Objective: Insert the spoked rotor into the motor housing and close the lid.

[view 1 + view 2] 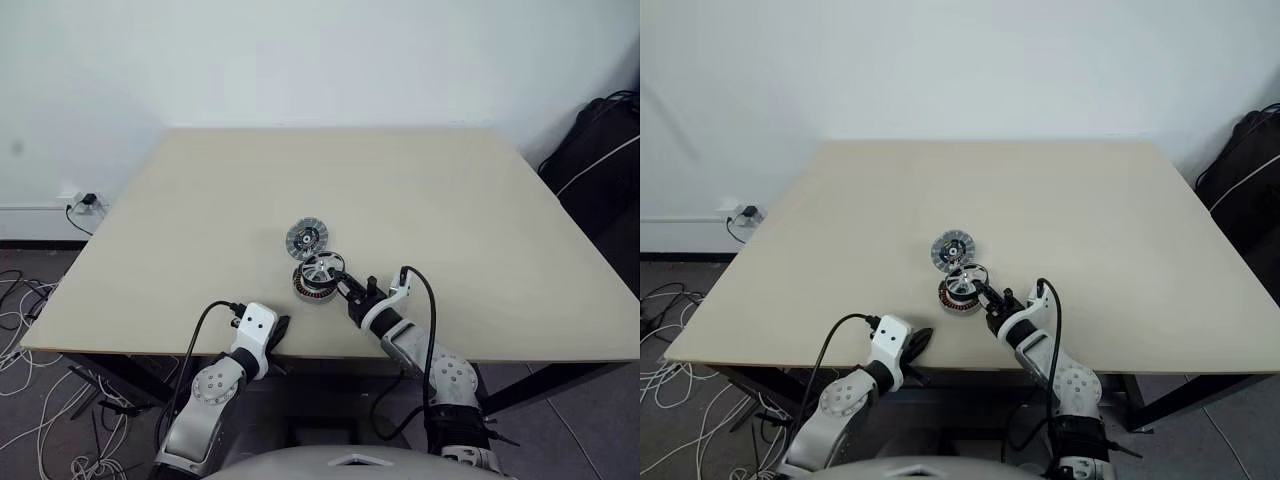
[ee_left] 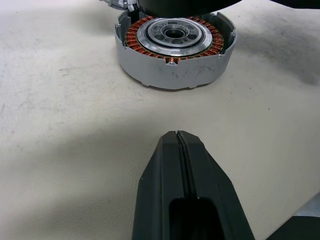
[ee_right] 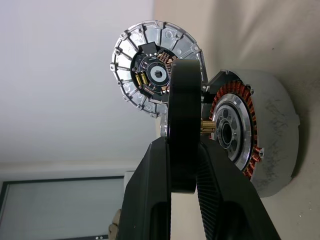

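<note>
The motor housing [image 1: 311, 286], a round grey part with copper windings around a silver centre, sits on the table near the front edge. My right gripper [image 1: 346, 291] is shut on the dark rim of the spoked rotor [image 1: 323, 268], holding it tilted just above the housing [image 3: 262, 150]. In the right wrist view the rotor [image 3: 182, 135] is edge-on between the fingers. The lid [image 1: 306, 238], a silver disc with radial slits, stands tilted up just behind the housing. My left gripper [image 2: 178, 139] is shut and empty, resting low in front of the housing [image 2: 175, 55].
The beige table [image 1: 450, 220] stretches wide to the back and to both sides. A black bag [image 1: 600, 150] stands off the table at the right. Cables [image 1: 30, 300] and a wall socket [image 1: 85, 203] are at the left, on the floor and wall.
</note>
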Controlling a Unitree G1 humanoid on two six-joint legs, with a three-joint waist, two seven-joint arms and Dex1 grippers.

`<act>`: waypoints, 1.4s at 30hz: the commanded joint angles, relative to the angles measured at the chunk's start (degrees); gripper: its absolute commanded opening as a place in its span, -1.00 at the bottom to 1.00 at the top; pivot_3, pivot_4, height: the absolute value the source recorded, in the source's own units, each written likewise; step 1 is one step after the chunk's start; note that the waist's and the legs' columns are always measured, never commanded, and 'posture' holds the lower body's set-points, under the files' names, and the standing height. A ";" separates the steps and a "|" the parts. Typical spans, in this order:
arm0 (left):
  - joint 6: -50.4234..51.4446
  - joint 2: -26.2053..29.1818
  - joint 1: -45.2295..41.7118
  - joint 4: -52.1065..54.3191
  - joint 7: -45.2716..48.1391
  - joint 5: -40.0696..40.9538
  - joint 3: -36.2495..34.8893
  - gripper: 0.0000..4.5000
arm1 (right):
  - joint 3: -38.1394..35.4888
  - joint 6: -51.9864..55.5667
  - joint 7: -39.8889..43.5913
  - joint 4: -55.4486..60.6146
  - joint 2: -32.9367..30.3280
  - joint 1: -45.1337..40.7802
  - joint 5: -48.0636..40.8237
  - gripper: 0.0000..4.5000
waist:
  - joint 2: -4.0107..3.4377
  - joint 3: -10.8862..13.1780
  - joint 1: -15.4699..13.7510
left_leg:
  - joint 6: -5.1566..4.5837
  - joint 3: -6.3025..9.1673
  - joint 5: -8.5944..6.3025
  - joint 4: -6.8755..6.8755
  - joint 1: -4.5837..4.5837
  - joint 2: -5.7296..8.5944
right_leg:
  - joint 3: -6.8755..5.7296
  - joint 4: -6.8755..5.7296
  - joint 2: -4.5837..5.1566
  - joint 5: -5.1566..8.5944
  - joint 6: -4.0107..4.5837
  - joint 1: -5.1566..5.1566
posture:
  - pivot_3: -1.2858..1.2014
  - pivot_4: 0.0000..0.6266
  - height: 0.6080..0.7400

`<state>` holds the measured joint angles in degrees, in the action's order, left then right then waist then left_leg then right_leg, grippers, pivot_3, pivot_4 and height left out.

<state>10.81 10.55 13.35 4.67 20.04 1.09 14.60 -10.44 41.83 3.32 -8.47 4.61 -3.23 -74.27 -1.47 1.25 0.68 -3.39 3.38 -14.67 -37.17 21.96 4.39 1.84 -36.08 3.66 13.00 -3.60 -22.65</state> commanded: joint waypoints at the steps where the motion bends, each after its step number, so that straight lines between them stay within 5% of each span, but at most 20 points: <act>1: -0.81 0.36 -0.38 3.27 -0.17 -0.11 -0.50 -1.00 | 1.10 0.43 2.04 -0.85 5.25 -3.48 0.16 -0.83 | -0.01 0.00 0.08 | 0.00 -0.01 0.00 0.00 0.00 0.00 | 0.01 -0.01 -0.01 -0.01 0.00 -0.01 | 0.03 -1.00 1.00; 20: -0.26 0.34 -0.29 3.79 -0.38 0.01 -0.77 -1.00 | 1.04 0.12 2.37 -4.73 5.09 -5.10 2.51 -0.83 | -0.02 -0.02 0.04 | 0.00 -0.01 0.00 0.00 -0.02 0.02 | 0.00 -0.03 -0.01 -0.04 0.06 -0.01 | 0.03 -1.00 1.00; 29: -0.45 -0.09 -0.24 3.49 -0.28 -0.05 -0.21 -1.00 | 0.16 -0.25 1.73 -1.94 4.34 -3.46 2.58 0.49 | -0.02 -0.10 0.02 | 0.01 -0.01 0.00 0.00 -0.05 0.02 | 0.01 -0.04 -0.01 -0.04 0.06 0.02 | 0.03 -1.00 1.00; 42: -0.81 -0.64 -1.01 2.20 0.12 -0.06 0.37 -1.00 | -3.26 -0.08 -2.19 7.86 1.47 2.18 2.18 0.49 | 0.01 -0.14 -0.06 | 0.01 -0.01 0.00 0.00 -0.05 0.02 | 0.02 -0.04 0.00 -0.04 0.06 0.03 | 0.03 -1.00 1.00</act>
<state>10.85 10.10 13.05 5.41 20.07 1.09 14.77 -13.02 41.87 1.73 -4.17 4.50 -1.51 -71.17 -1.45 1.11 0.62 -3.39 3.37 -14.67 -37.16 21.91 4.41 1.85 -36.11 3.67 12.97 -3.54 -22.61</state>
